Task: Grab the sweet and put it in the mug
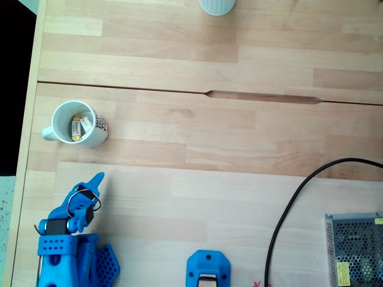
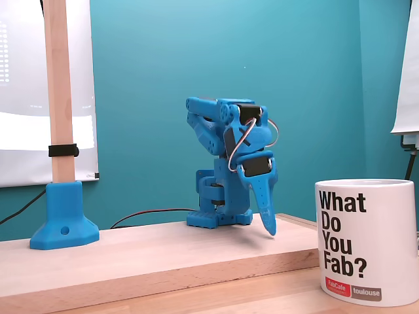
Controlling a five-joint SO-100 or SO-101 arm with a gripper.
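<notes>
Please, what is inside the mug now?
In a fixed view from above, the mug holds wrapped sweets, white with yellow-orange ends; there seem to be two, lying together. The mug's bottom under them is covered, so anything beneath cannot be seen.

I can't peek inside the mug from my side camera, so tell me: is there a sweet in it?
Observer: Yes. From above, two wrapped sweets, white with yellow ends, lie inside the mug.
Operator: Where's its handle? I can't find it.
Observer: The handle sticks out to the left in the top view, on the side away from the reddish print.
Operator: Are the fingers close to the mug?
Observer: No. The fingers are part open and empty, and bare table lies between them and the mug.
Operator: Is anything else up there?
Observer: A pale ribbed cup stands at the top edge of that view.
</notes>
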